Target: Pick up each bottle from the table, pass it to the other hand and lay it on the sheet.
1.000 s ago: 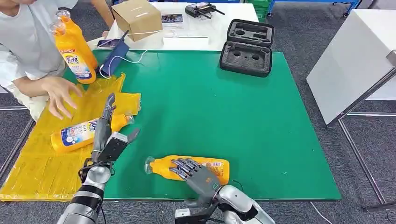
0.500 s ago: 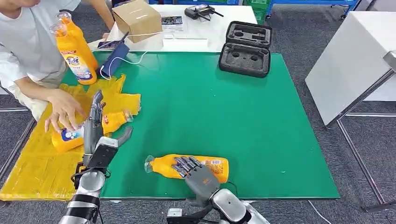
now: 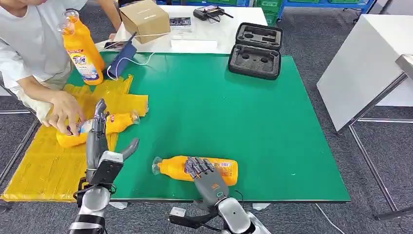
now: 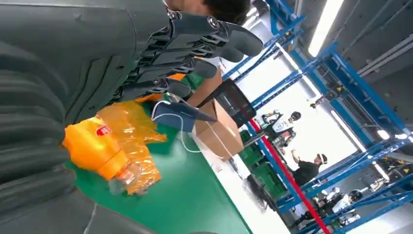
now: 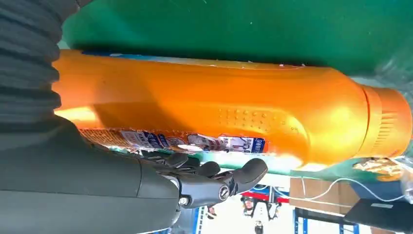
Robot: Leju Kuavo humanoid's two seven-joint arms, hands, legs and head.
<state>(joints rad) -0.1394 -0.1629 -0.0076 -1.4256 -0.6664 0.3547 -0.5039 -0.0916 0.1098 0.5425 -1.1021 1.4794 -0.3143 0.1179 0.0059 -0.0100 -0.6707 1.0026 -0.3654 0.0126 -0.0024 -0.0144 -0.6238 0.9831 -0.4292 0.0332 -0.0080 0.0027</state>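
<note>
Head view shows the right hand [image 3: 203, 174] now draped over the near bottle [image 3: 197, 169], grip uncertain, while the open left hand [image 3: 100, 139] is still near the bottle the person is holding.

Lower centre of the head view, a glossy orange plastic bottle [image 3: 199, 169] with a paper-like label lies on a matt green table mat [image 3: 234, 112], while at left a crinkled, shiny yellow plastic sheet [image 3: 44, 165] contrasts with a plain cardboard box [image 3: 144, 18].
</note>
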